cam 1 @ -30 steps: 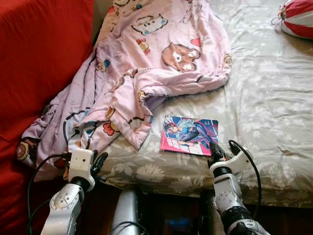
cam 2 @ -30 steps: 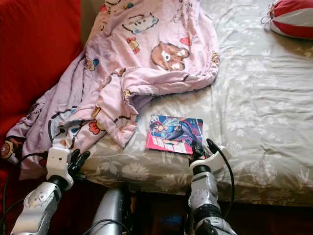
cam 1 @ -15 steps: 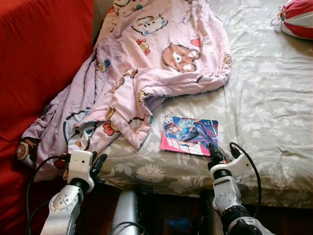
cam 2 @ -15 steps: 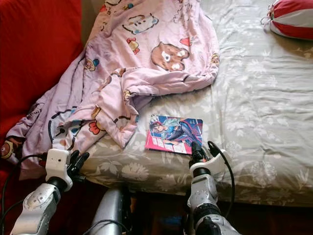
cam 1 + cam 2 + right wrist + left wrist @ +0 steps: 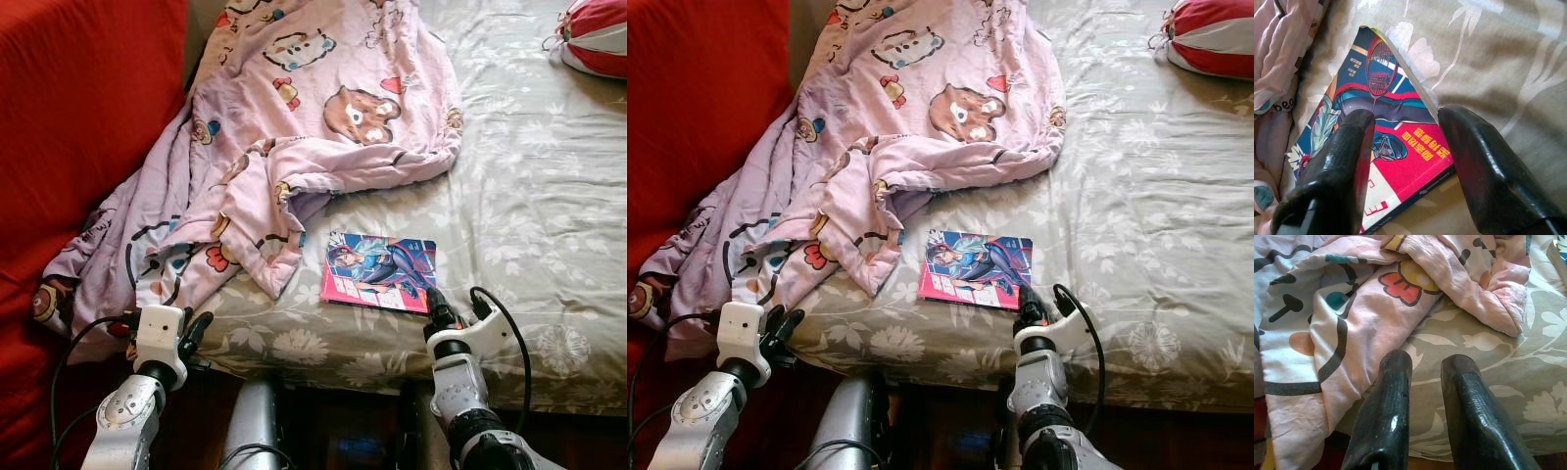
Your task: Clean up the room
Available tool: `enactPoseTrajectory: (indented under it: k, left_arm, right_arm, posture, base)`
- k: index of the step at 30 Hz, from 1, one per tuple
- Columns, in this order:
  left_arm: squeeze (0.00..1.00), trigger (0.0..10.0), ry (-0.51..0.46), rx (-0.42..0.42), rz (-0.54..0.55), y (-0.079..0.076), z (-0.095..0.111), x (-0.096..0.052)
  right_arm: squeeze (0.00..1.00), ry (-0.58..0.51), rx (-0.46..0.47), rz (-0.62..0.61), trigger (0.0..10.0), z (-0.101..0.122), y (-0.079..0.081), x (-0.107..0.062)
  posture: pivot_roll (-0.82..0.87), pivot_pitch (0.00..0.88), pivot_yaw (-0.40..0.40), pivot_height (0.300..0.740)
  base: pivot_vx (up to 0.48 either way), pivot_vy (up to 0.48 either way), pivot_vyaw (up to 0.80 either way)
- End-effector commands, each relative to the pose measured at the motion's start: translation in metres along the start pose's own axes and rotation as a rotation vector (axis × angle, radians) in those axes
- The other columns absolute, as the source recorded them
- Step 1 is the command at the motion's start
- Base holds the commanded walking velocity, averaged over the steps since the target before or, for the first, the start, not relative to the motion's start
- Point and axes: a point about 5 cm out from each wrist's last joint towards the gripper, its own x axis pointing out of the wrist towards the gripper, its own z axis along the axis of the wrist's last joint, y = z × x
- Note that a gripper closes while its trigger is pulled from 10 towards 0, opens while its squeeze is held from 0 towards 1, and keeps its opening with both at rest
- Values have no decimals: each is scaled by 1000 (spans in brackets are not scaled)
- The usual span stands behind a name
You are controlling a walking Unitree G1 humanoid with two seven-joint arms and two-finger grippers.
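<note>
A colourful comic book [image 5: 377, 271] lies flat on the grey floral bedsheet [image 5: 529, 196], near the bed's front edge. My right gripper [image 5: 1405, 117] is open at the book's near right corner [image 5: 431, 300]. In the right wrist view one finger [image 5: 1347, 147] sits over the cover and the other over the sheet. A crumpled pink cartoon blanket [image 5: 294, 127] covers the bed's left part and hangs over the edge. My left gripper [image 5: 1427, 362] is open with nothing between its fingers, just short of the blanket's hanging hem [image 5: 196, 328].
A red fabric surface [image 5: 78, 127] rises along the left. A red-and-white striped cushion [image 5: 595, 34] lies at the bed's far right corner. Bare sheet stretches right of the book. The floor under the bed's front edge is dark.
Both arms have stayed at about the same height; the right gripper's tip slid a little right along the book's corner. Book and blanket have not moved.
</note>
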Motion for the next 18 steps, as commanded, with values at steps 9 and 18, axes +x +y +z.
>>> enactPoseTrajectory:
  k: [9,18]
  left_arm:
    - [0,10000,21,22,22,9,-4,-10]
    - [0,10000,24,32,17,9,-3,-14]
  right_arm:
    - [0,55,34,-45,10000,-9,-12,-6]
    - [0,75,76,-75,10000,-8,-27,-12]
  posture:
    - [228,235,86,601]
    - [240,246,93,601]
  base:
    - [0,0,0]
    - [0,0,0]
